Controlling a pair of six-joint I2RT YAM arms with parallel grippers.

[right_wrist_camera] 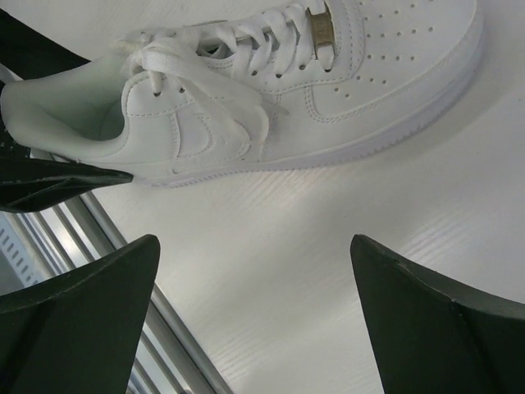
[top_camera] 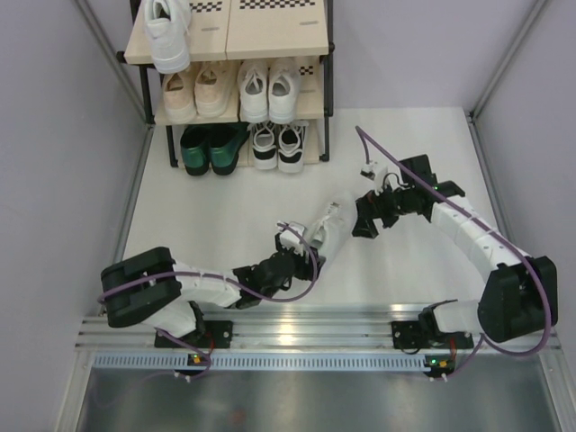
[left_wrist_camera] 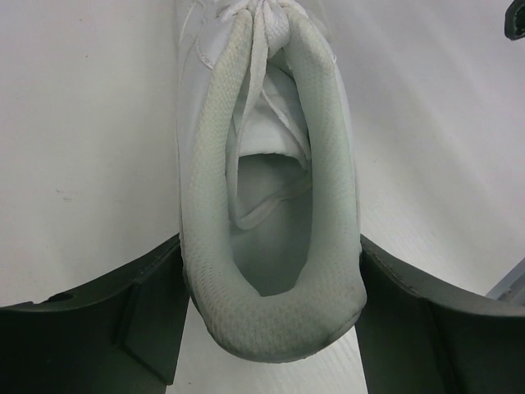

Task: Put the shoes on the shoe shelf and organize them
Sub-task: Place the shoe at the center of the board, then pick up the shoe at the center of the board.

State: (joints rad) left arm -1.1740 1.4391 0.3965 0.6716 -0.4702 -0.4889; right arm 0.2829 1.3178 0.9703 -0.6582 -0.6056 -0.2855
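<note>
Tabletop [top_camera: 225, 202] white sneaker [left_wrist_camera: 205, 164] between left gripper [left_wrist_camera: 271, 254].

We've got one large white sneaker [top_camera: 328, 229] mid-frame on the worktop [top_camera: 225, 207], sole down, toe pointing upper right. Upper left, the shoe shelf [top_camera: 270, 36] holds another white sneaker [top_camera: 169, 36] on top, then the beige pair [top_camera: 196, 90] and white pair [top_camera: 268, 90], with the dark green pair [top_camera: 209, 148] and black-and-white pair [top_camera: 277, 146] lowest.

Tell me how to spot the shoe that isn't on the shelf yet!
Find the tall shoe shelf at the table's far end, then look back toward the near edge. One white sneaker lies alone on the table, its heel between the left gripper's fingers. Every other shoe sits on the shelf.
</note>
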